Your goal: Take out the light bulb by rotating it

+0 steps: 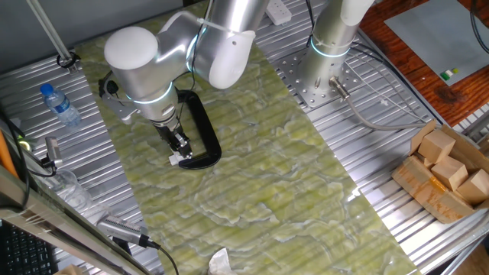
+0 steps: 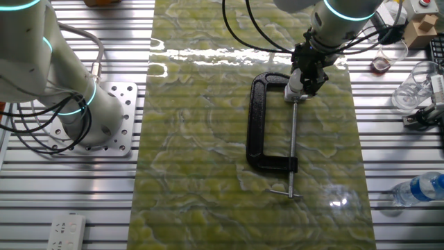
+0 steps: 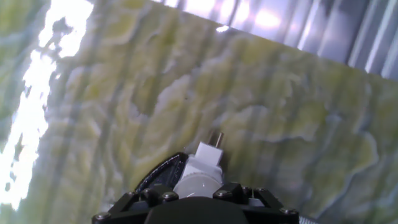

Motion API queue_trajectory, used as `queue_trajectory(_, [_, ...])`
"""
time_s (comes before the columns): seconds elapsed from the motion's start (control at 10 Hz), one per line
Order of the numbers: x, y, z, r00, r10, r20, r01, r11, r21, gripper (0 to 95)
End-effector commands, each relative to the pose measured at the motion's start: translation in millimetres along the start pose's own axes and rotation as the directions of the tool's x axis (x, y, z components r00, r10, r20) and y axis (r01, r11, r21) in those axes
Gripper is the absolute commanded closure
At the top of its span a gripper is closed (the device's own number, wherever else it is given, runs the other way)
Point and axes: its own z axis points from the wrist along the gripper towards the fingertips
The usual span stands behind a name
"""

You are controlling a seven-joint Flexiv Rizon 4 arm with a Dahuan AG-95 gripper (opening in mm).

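Hand [image 2: 303, 82] pinches the light bulb [image 3: 198, 185] at the clamp [image 2: 262, 125] top; bulb axis crosswise to the screw rod [image 2: 292, 146], socket [image 3: 206, 155] just beyond.

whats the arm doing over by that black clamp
The arm has brought its gripper down onto the small white light bulb, which sits in a white socket piece held at the top of the black C-clamp on the green mat. In the hand view the fingers sit around the bulb. It is still seated in the socket, not yet out.
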Motion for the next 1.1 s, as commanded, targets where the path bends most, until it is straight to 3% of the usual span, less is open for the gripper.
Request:
queue_trajectory(0.1, [0.8, -0.6, 0.2, 0.999, 0.054, -0.001, -0.054, 0.999, 0.0, 38.0])
queue_trajectory(0.7, [1.5, -2.4, 0.8, 0.998, 0.058, 0.0, -0.058, 0.998, 0.002, 38.0])
queue_trajectory(1.0, [1.6, -2.5, 0.8, 0.997, 0.075, 0.001, -0.075, 0.997, 0.007, 95.0])
queue_trajectory(1.1, [1.6, -2.5, 0.9, 0.997, 0.076, 0.002, -0.076, 0.997, 0.007, 95.0])
